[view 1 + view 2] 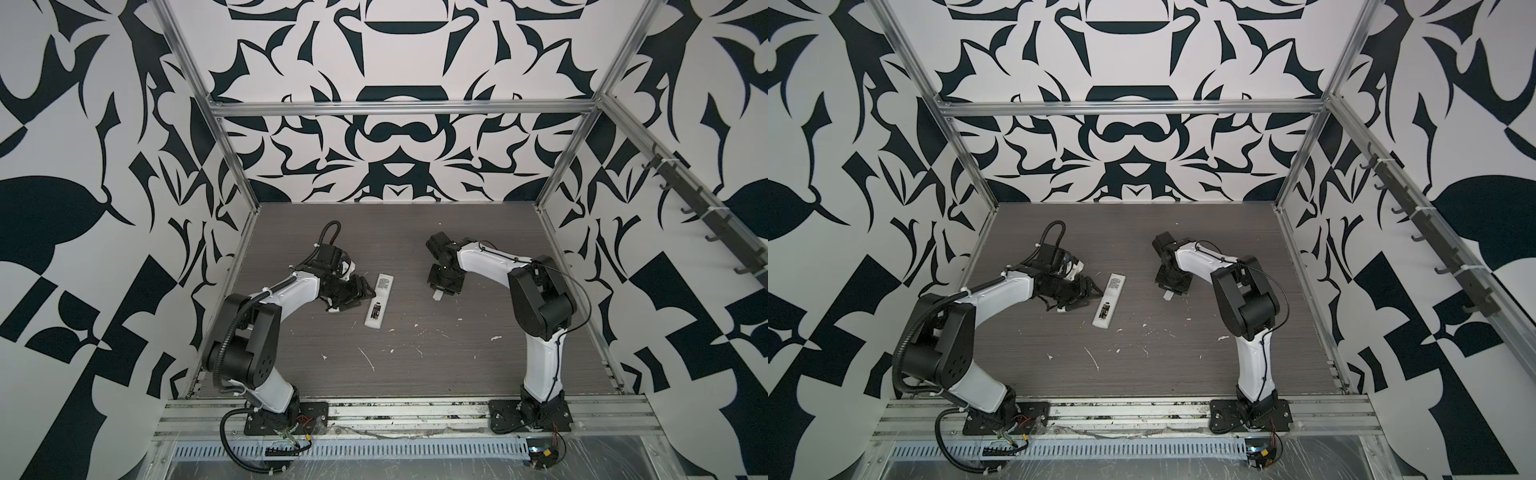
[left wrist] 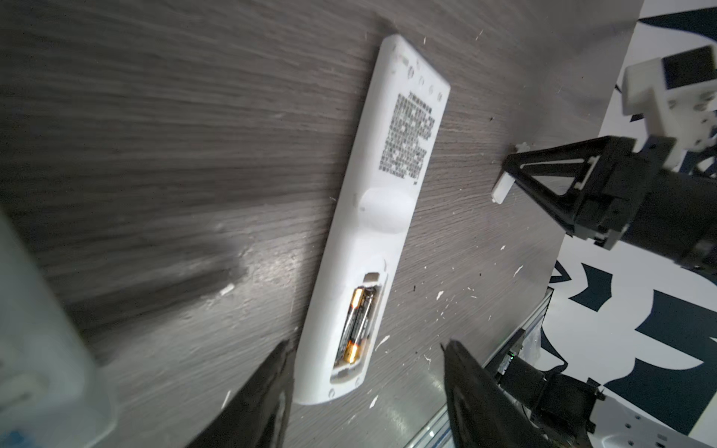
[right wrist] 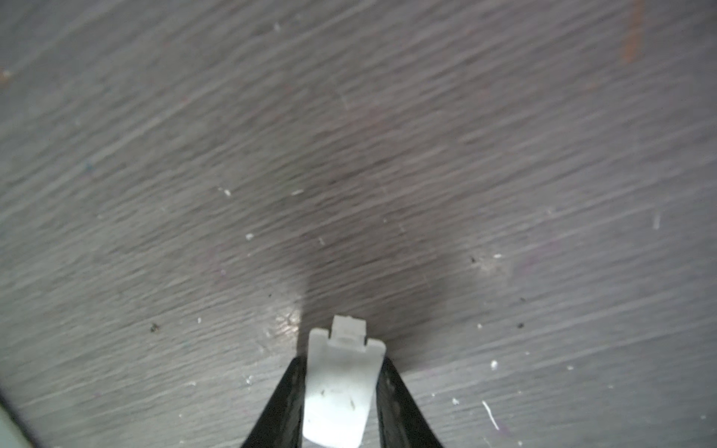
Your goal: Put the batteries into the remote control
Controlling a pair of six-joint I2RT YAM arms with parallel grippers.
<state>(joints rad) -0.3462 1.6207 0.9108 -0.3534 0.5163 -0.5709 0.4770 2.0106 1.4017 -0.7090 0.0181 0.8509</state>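
Remote control: white, face down, lying left of centre on the table, well clear of every edge.
Batteries: two visible, side by side in the uncovered bay at the remote's near end.
Left gripper: jaws apart, holding nothing, just beside the remote's left edge.
Right gripper: clamped on a white battery cover, low over bare board, well apart from the remote.
Near half of the table: open, with only white flecks.
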